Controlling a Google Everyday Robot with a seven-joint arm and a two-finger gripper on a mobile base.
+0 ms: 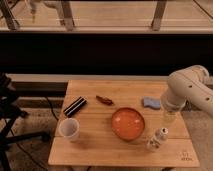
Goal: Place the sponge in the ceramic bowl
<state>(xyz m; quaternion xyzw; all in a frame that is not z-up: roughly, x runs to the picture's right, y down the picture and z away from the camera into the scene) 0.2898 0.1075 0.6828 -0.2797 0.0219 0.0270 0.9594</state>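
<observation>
Standing spread with nothing between them, the jaws of the gripper (pixel 156 140) are over the right side of the table (pixel 100 150), to the right of the ceramic bowl (pixel 128 123) but apart from it. The sponge (pixel 151 103) lies flat on the wood behind the gripper, near the bowl's far right rim and not in it. I judge it light, soft and springy: a pinch across its short sides should hold, and a hard squeeze would only flatten it. The glossy bowl looks breakable, but a dropped sponge should not harm it. The sponge's yellowish layer cannot be made out, and its right end meets the arm (pixel 187 90), which may hide a little. Whether the fingertips touch the wood is unclear.
</observation>
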